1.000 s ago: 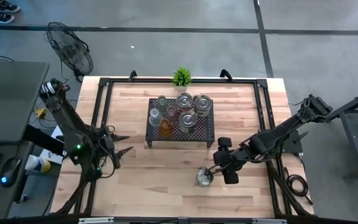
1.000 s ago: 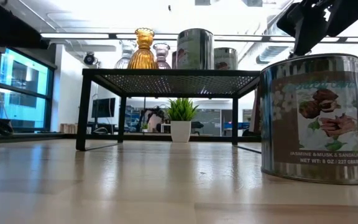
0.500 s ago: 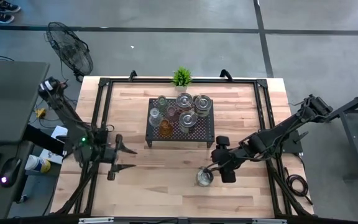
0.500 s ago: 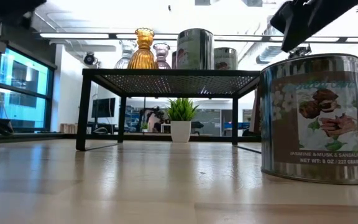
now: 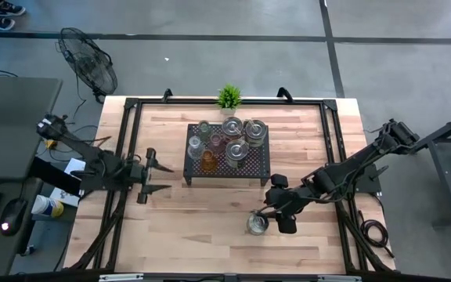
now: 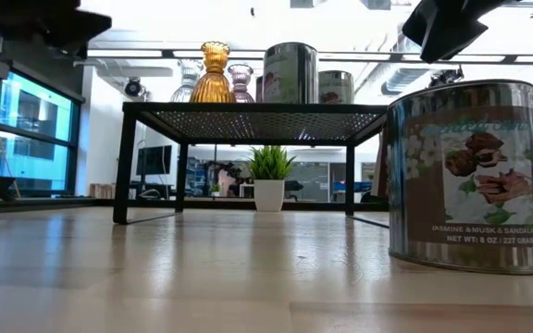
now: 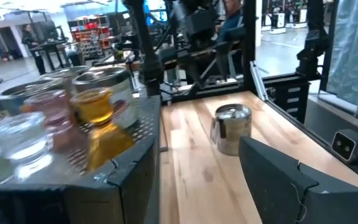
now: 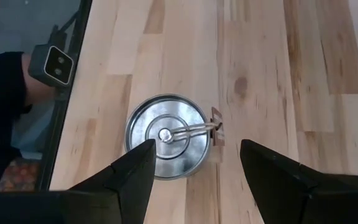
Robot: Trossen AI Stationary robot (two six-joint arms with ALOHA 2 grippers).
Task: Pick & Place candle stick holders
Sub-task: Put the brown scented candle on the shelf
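With fingers [image 8: 135, 168] spread, right gripper [image 8: 194, 171] hovers above silver holder [image 8: 166, 135].

Left gripper [image 5: 156, 177] fingertips out of low view, glass holders [image 7: 27, 134] beside it blurred in left wrist view, silver tin [image 8: 166, 144] under right gripper [image 8: 194, 163] partly cut off by its fingers [image 8: 129, 171].

Grey floor [image 5: 210, 55], a standing fan [image 5: 88, 66], bright ceiling lights [image 6: 155, 53].
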